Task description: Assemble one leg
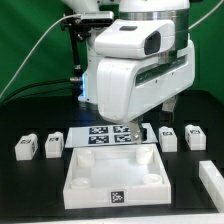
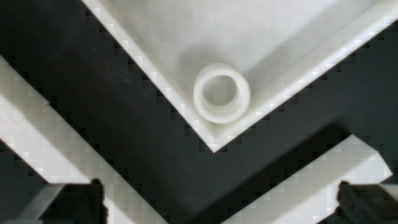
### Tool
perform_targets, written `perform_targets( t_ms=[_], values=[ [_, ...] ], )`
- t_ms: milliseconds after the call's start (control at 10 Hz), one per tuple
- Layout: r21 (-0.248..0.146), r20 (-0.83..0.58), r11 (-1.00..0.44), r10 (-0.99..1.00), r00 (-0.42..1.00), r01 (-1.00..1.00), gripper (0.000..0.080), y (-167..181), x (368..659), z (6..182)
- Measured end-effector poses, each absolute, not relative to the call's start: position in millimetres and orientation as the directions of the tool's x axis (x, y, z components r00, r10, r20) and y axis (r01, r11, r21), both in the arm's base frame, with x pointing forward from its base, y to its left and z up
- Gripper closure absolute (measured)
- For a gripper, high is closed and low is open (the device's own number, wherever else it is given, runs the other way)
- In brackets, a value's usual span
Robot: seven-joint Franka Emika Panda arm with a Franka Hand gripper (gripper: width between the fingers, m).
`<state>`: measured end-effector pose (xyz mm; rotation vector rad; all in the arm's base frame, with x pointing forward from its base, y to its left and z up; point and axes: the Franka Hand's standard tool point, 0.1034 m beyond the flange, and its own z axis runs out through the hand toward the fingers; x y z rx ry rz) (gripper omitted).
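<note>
Four small white legs with black tags lie on the black table, two at the exterior view's left [image 1: 25, 147] [image 1: 55, 143] and two at its right [image 1: 168, 137] [image 1: 195, 136]. The large white square plate [image 1: 88, 178] lies at the front. My gripper [image 2: 214, 205] hangs over one corner of the plate [image 2: 169, 75], and a round corner socket [image 2: 221, 90] shows below it. The dark fingertips [image 2: 63, 203] stand wide apart with nothing between them. In the exterior view the arm's white housing [image 1: 135, 60] hides most of the gripper. No leg is held.
The marker board [image 1: 108, 134] lies flat just behind the plate, under the arm. Another white part [image 1: 212, 178] shows at the exterior view's right edge. Cables and a green backdrop stand behind the arm.
</note>
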<state>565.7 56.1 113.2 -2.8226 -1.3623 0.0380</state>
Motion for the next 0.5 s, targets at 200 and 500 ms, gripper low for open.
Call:
perform_targets(
  t_ms=[200,500],
  values=[
    [-0.017,-0.019,-0.622,0.783,0.622,0.783,0.0150,56.1,565.7,113.2],
    [-0.017,-0.017,-0.601,0.800,0.600,0.799,0.0150,56.1,565.1,112.6]
  ],
)
